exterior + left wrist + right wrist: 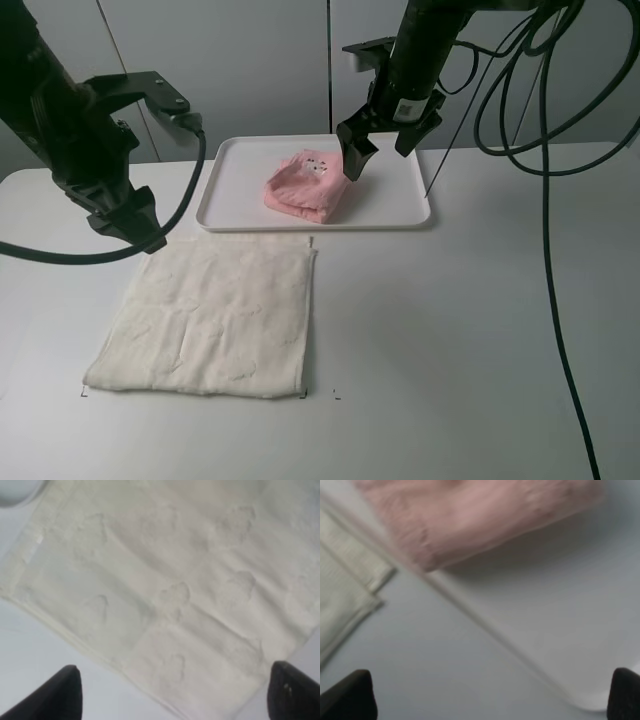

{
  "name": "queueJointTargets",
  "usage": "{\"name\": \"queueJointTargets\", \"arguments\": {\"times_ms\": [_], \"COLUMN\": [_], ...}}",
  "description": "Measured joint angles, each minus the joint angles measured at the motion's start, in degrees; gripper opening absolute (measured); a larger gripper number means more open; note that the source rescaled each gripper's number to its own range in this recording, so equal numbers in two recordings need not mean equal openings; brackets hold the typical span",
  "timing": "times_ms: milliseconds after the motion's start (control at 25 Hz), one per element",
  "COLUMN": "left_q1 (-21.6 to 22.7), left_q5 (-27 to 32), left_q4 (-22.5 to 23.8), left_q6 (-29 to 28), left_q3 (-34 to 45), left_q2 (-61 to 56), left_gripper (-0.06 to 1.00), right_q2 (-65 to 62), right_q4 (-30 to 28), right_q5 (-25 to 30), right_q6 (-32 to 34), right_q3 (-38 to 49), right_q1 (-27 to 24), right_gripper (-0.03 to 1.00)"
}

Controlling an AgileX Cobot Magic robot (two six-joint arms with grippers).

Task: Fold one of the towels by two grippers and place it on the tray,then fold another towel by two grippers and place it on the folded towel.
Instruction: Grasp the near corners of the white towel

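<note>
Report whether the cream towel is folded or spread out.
Spread out: the cream towel lies flat on the table as one full square.

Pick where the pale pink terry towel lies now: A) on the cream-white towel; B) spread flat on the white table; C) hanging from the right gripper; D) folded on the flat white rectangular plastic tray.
D: the pale pink terry towel sits folded inside the rim of the flat white rectangular plastic tray.
</note>
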Motion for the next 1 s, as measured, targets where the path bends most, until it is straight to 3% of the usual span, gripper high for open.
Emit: {"name": "queueJointTargets", "arguments": {"times_ms": [120, 240, 560, 760, 1000], "left_q1": [1.33, 1.33, 1.33, 1.33, 1.33], "left_q5": [-1.40, -2.16, -8.15, -8.76, -8.87], "left_q4": [0.56, 5.03, 20.33, 21.23, 21.08], "left_q6": [7.62, 14.76, 21.33, 22.04, 26.30], "left_q3": [4.36, 8.50, 14.41, 14.41, 17.32], "left_q2": [-3.23, -4.47, -4.58, -4.58, -3.06], "left_gripper": [0.95, 0.95, 0.95, 0.95, 0.95], "right_q2": [-4.87, -8.86, -12.06, -12.06, -12.06], "right_q4": [-0.12, -0.65, -0.78, -0.32, 2.03], "right_q5": [-2.76, -3.41, -0.52, 1.41, -2.00], "right_q6": [-4.36, -8.63, -18.88, -27.57, -28.60], "right_q3": [9.05, 15.63, 21.02, 21.24, 21.24], "right_q1": [3.79, 7.71, 18.32, 22.46, 25.40], "right_gripper": [1.00, 1.00, 1.00, 1.00, 1.00]}}
